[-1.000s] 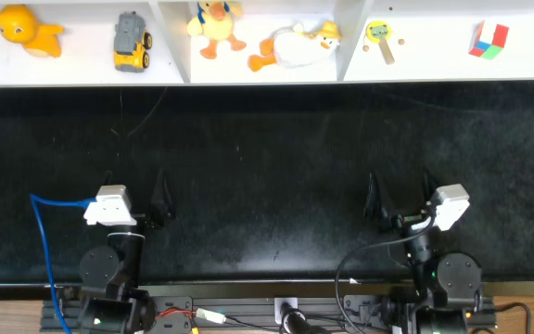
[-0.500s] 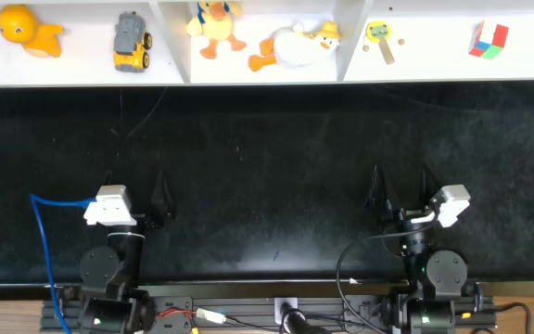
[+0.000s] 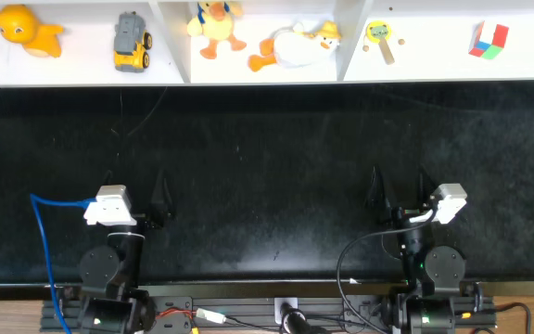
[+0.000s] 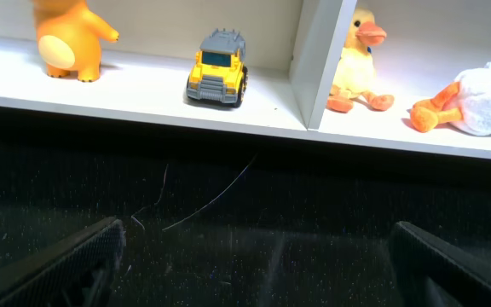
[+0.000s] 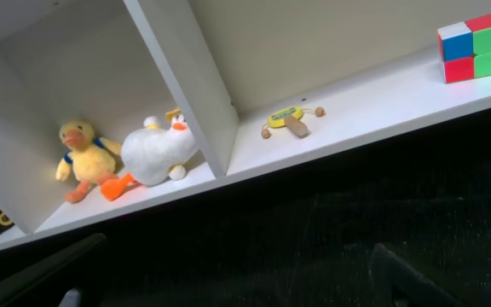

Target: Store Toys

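While both arms rest at the near edge of the black table (image 3: 267, 148), the left gripper (image 3: 135, 186) hangs low over the dark surface on the left side. Its two fingers stand wide apart and hold nothing. The right gripper (image 3: 399, 186) is in the same state, wide and with nothing between its fingers. It is over the right side of the table, well apart from the left one. Both claws point toward the far side. A blue cable (image 3: 43, 232) makes a loop just left of the left arm.

The toys are well apart from both claws, all of them in the white shelf (image 3: 72, 70) that runs along the far edge of the table. This shelf has three compartments, divided by two white walls. The left compartment holds an orange dinosaur (image 3: 28, 30) at the far left and a yellow truck (image 3: 132, 43) to its right, near the wall, with its front toward the table. The middle compartment holds a yellow plush duck (image 3: 216, 26), which sits upright, and just beside it on the right a white plush duck (image 3: 297, 46), which lies on its side. The right compartment holds a small wooden toy (image 3: 381, 38) near the wall and, farther right, a coloured cube (image 3: 489, 41).
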